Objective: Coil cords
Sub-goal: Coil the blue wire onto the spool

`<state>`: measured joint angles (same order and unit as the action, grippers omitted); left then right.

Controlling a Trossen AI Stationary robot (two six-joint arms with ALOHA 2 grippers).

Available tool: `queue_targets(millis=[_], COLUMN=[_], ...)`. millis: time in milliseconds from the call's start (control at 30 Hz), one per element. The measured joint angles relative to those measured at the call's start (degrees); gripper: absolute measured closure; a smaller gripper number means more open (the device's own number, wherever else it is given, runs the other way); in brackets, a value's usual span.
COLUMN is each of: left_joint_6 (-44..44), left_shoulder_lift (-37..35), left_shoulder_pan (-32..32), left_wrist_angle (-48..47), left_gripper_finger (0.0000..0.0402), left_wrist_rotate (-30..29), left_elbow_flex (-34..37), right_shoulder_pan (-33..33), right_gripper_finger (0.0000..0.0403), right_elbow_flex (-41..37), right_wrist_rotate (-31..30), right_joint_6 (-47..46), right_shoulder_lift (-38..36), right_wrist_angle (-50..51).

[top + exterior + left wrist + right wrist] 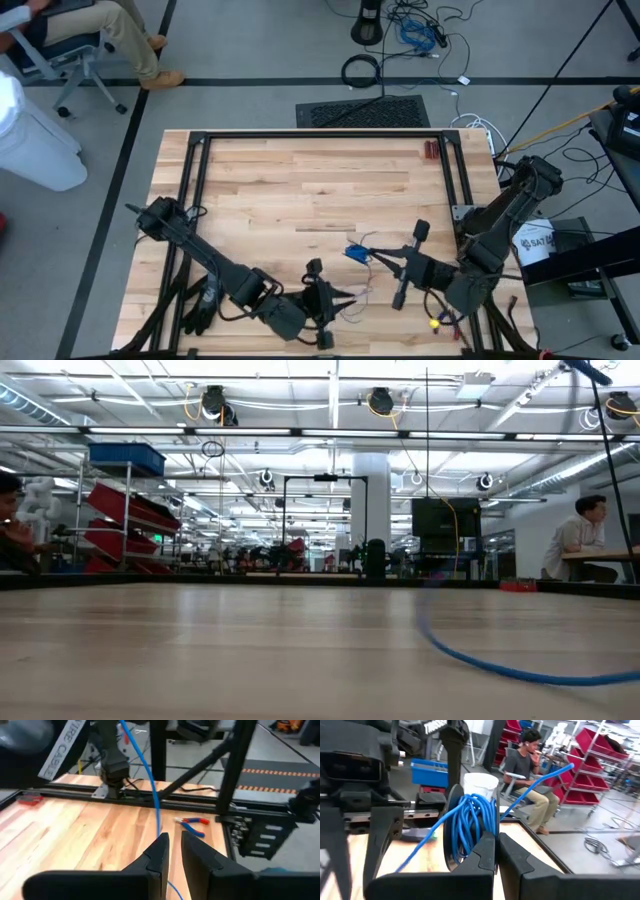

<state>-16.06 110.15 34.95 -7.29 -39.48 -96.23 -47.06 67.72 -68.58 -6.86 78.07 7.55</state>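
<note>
The left claw (352,296) was raised near the front edge of the wooden surface (270,190). Its two fingers (161,851) stood a little apart, in a narrow gap. The thin blue cord (150,780) ran right down into that gap. I could not tell if the fingers were pinching the cord or only sitting around it. If the fingers were loose, the tail could slip out when the arm moved. Then the tail would flop down and have to be picked up again.

Just to the right, the wound part of the cord, the blue bundle (357,253), was near the middle front of the surface. The right claw (378,261) was squeezed shut on the rim of a black spool that held the loops in a bunch. A long tail stuck out of the bunch to each side.

If the right claw pulled too hard or turned too fast, the loops could slide off and come undone. If the two claws moved apart, the cord between them could go tight and yank the bundle loose.

Red-handled pliers (192,822) lay on the surface near the frame (320,137). The loose tail could catch on them.
</note>
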Motion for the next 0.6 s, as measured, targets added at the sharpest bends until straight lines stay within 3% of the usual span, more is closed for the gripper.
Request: queue_targets(millis=[267, 467, 600], left_joint_6=[3.04, 18.47, 21.14], left_shoulder_lift=[0.94, 4.24, 7.00], left_shoulder_pan=[3.58, 3.94, 3.63], left_wrist_angle=[-4.05, 6.57, 10.21], left_gripper_finger=[0.0345, 0.0345, 0.0345], left_wrist_rotate=[0.48, -0.11, -0.11], left_elbow_flex=[0.02, -0.07, -0.04], right_shoulder_pan=[-4.23, -5.65, -6.84], right_gripper_finger=[0.0403, 0.0403, 0.0403], right_elbow_flex=[0.00, 0.00, 0.00], right_wrist_rotate=[4.46, 7.69, 8.93], right_joint_6=[1.05, 6.59, 10.47], right_shoulder_lift=[-2.44, -2.52, -2.52], right_wrist_angle=[-0.96, -7.82, -12.15])
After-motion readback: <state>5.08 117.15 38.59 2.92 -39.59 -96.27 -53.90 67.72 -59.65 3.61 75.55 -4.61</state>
